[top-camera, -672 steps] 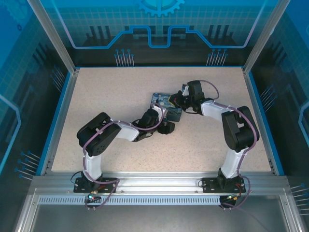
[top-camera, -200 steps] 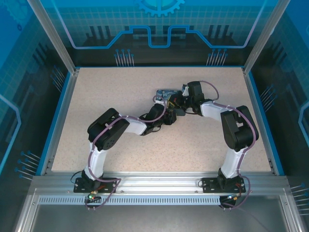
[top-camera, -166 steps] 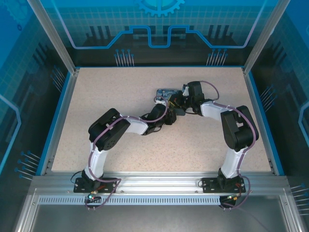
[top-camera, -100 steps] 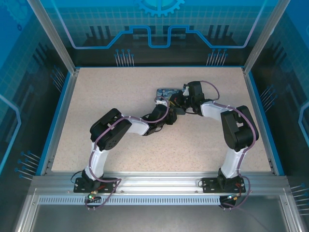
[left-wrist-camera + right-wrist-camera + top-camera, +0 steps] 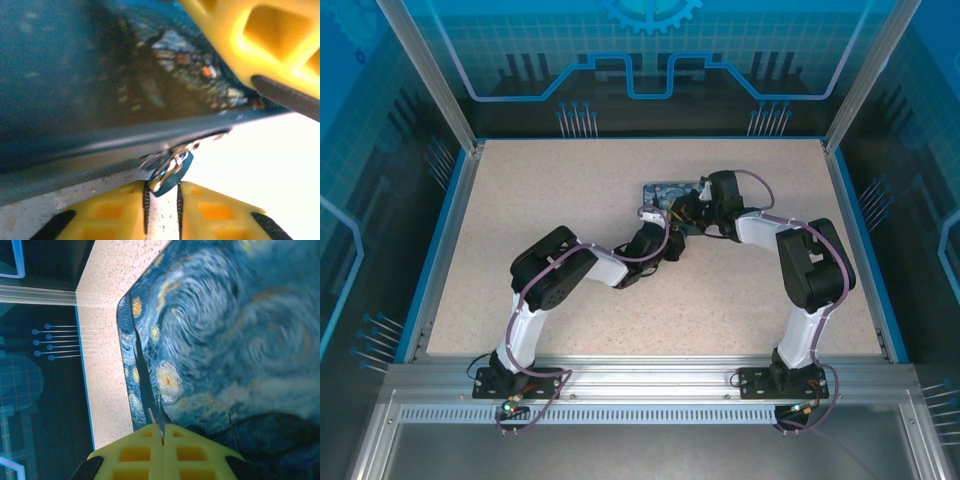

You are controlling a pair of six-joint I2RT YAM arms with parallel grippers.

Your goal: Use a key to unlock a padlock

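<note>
where both arms (image 5: 605, 268) meet low at the tin (image 5: 660, 190), left jaws pinch the padlock (image 5: 169, 171) — right jaws the key (image 5: 154, 419).

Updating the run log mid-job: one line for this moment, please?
left gripper: shut on padlock at tin edge | right gripper: shut on key, over tin lid
</note>
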